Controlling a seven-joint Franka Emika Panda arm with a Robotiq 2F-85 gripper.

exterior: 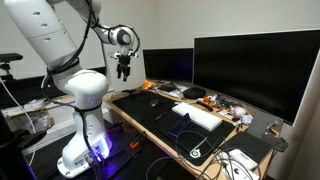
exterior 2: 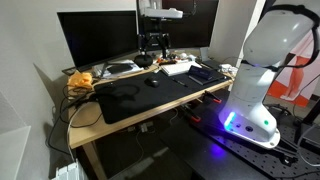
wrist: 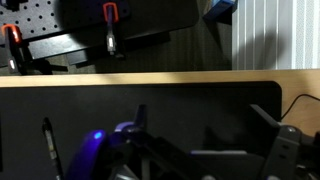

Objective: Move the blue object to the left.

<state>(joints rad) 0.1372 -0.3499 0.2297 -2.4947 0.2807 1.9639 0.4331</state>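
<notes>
My gripper (exterior: 124, 72) hangs high above the far end of the black desk mat (exterior: 160, 115), also seen in the other exterior view (exterior 2: 152, 47). In the wrist view its two fingers (wrist: 205, 125) are spread apart with only mat between them, so it is open and empty. A blue-violet glow (wrist: 95, 142) sits at the lower left of the wrist view against the gripper body; I cannot tell whether it is an object. A blue shape (wrist: 222, 8) shows beyond the desk edge at the top right. I make out no blue object on the desk in either exterior view.
Two dark monitors (exterior: 250, 65) stand along the back of the wooden desk (exterior 2: 90, 118). A white keyboard (exterior 2: 180, 68), a black mouse (exterior 2: 152, 82), an orange thing (exterior 2: 80, 78) and cables (exterior: 225, 160) lie on it. The robot base (exterior 2: 255, 95) stands beside the desk.
</notes>
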